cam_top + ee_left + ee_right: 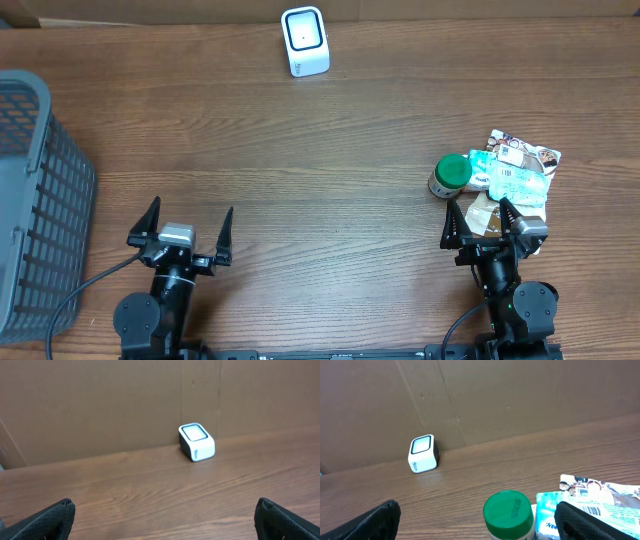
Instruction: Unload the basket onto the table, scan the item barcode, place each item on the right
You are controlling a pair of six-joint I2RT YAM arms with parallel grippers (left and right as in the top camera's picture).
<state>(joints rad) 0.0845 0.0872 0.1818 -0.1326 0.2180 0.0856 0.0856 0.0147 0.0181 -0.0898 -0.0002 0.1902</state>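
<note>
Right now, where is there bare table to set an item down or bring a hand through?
Free: the wide tabletop stretch between the scanner and the left gripper, bordered left by the grey basket. Crowded: around the right gripper, where the green-lidded jar and packets cluster.

The desk (330,180) is smooth brown wood grain with a faint sheen. The scanner (304,41) is glossy white plastic, and the basket (45,215) is matt grey plastic lattice. The lid (455,170) is smooth green plastic. The packets (515,172) are glossy printed film. The wall (100,405) is matt brown cardboard. The left pincer (192,210) and right pincer (478,208) are matt black plastic.
</note>
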